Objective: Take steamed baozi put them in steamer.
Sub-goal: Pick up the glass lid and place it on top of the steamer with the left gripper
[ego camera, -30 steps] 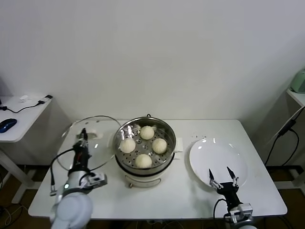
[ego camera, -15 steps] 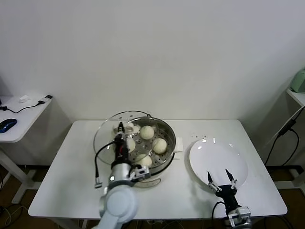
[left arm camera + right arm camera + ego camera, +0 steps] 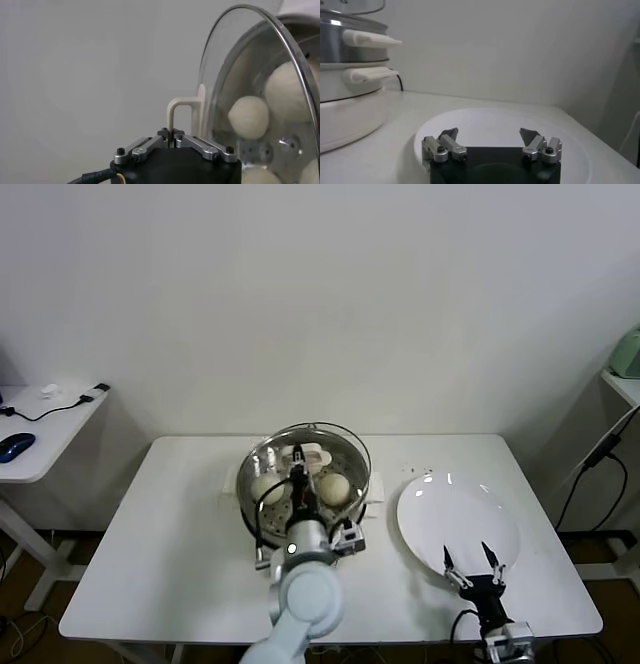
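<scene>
The steamer stands mid-table with baozi on its perforated tray. Two baozi show in the head view; the others are hidden behind my left arm. My left gripper is shut on the white handle of the round glass lid and holds the lid over the steamer. In the left wrist view baozi show through the lid's glass. My right gripper is open and empty at the near edge of the white plate.
The plate is bare and lies right of the steamer. A side table with a mouse and cable stands at far left. A wall runs behind the table.
My left gripper has carried the glass lid from the table's left side rightwards to above the steamer. The right gripper has barely shifted.
</scene>
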Controlling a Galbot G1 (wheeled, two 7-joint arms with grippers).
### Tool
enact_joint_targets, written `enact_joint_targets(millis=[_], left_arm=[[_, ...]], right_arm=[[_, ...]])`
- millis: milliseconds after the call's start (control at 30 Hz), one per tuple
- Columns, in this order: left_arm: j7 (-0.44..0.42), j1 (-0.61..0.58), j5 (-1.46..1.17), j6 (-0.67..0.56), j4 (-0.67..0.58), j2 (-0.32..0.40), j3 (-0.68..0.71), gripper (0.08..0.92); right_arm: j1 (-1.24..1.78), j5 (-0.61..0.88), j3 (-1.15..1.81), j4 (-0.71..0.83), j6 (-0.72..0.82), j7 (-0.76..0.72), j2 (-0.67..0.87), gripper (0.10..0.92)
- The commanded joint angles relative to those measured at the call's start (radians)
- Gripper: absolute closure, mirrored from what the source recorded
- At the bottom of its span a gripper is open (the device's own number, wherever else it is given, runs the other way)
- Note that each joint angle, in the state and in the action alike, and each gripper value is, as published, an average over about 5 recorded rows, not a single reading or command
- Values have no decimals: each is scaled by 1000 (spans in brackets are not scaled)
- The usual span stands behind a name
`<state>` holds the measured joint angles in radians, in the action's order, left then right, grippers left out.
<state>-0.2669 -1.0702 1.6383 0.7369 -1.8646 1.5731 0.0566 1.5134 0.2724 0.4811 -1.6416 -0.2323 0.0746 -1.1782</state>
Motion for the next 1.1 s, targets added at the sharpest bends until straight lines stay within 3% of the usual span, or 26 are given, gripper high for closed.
enact_joint_targets(millis=[33, 967, 1100], left_arm=[[-8, 24, 34, 29, 69, 44, 38, 868], [69, -6, 34, -14, 97, -27, -8, 867], [67, -16, 29, -21, 79, -32, -2, 801]], right_arm=[[0, -2, 15, 11, -17, 0, -11, 203], [2, -63, -10, 22, -79, 3, -34, 203], [0, -65, -18, 20, -78, 3, -33, 202]])
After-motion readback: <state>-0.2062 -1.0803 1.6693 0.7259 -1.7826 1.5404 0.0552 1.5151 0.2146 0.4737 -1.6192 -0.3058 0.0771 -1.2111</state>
